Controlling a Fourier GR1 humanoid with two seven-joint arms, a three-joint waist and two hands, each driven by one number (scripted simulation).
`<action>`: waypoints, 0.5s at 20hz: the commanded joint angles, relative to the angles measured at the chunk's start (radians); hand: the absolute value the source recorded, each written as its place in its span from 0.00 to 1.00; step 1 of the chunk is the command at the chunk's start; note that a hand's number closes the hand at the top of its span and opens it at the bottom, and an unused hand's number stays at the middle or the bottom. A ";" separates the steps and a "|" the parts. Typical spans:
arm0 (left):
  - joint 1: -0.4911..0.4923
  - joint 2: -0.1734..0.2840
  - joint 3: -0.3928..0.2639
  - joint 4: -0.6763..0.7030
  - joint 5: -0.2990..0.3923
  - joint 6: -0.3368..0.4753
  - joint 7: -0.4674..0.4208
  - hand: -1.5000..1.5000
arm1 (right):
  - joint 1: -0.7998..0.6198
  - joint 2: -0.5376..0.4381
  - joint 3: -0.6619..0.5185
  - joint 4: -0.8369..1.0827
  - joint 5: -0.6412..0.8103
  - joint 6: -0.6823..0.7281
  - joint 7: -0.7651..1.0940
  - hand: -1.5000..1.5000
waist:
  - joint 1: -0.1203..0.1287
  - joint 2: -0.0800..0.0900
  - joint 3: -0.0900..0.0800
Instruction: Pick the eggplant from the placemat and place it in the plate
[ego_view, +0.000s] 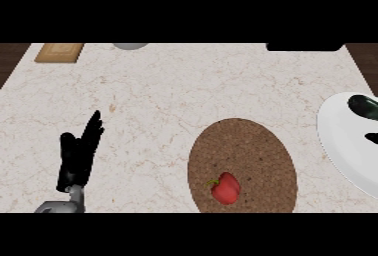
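A dark, glossy eggplant (365, 106) lies on the upper part of the white plate (341, 145) at the right edge, partly cut off by the frame. The round brown placemat (255, 150) sits at centre right with a red vegetable (225, 188) on its near part. A small black shape (373, 138) shows over the plate at the right edge. It looks like a bit of my right hand, and the rest of that hand is out of frame. My left hand (76, 155) rests open at the lower left, fingers pointing up, far from the placemat.
A wooden board (60, 52) lies at the counter's far left corner. A grey round object (130, 46) sits at the far edge, and a black item (304, 46) at the far right. The marble counter (162, 95) spans the view.
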 joint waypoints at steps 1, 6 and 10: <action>0.006 -0.020 -0.005 0.027 -0.014 0.002 -0.031 0.50 | -0.037 -0.004 -0.001 0.143 -0.019 0.043 -0.074 0.00 | 0.003 0.000 0.000; 0.014 -0.016 0.003 -0.010 -0.011 -0.002 -0.012 0.50 | -0.006 -0.002 -0.069 0.090 -0.128 0.018 -0.294 0.00 | -0.005 -0.003 0.000; -0.031 0.007 0.047 0.055 0.003 -0.005 -0.029 0.50 | -0.013 0.070 -0.186 -0.045 -0.278 -0.070 -0.407 0.00 | -0.037 -0.008 0.000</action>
